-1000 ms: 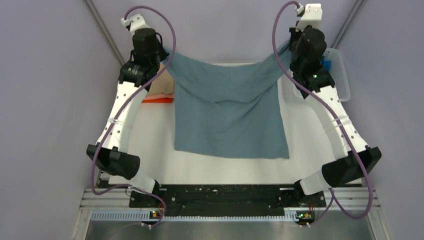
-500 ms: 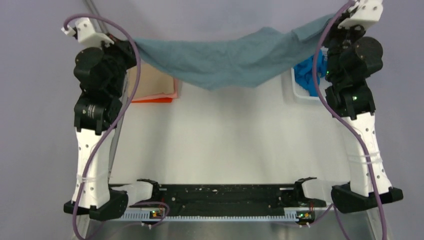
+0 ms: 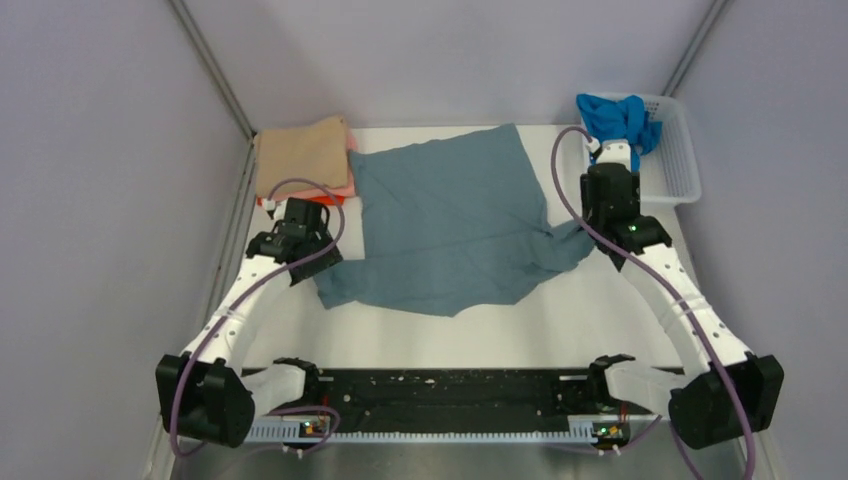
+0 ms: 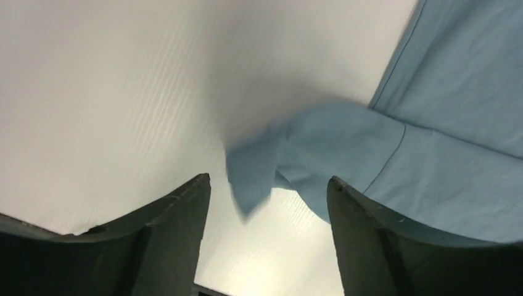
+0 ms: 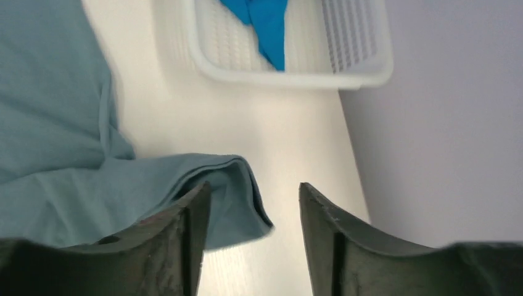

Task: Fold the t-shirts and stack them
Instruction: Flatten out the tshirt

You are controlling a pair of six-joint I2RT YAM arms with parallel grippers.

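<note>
The dusty grey-blue t-shirt [image 3: 440,225] lies spread on the white table, rumpled along its near edge. My left gripper [image 3: 312,262] hangs low over the shirt's near left corner, open. In the left wrist view a loose flap of the shirt [image 4: 259,166] droops between the spread fingers [image 4: 185,209], gripped by neither. My right gripper [image 3: 603,222] is open over the shirt's right corner; a fold of the shirt [image 5: 234,185] lies below, beyond the left finger [image 5: 191,216]. A tan t-shirt [image 3: 300,155] tops a folded pile with pink [image 3: 346,186] and orange [image 3: 300,202] edges. A bright blue t-shirt [image 3: 620,115] sits in the basket.
The white mesh basket [image 3: 680,170] stands at the back right corner, close beyond my right gripper; its rim [image 5: 290,79] fills the top of the right wrist view. Grey walls close in both sides. The black base rail [image 3: 440,390] runs along the near edge.
Both arms came down from holding the grey-blue shirt stretched high between them. Both grippers opened and let go; the shirt now lies on the table.
</note>
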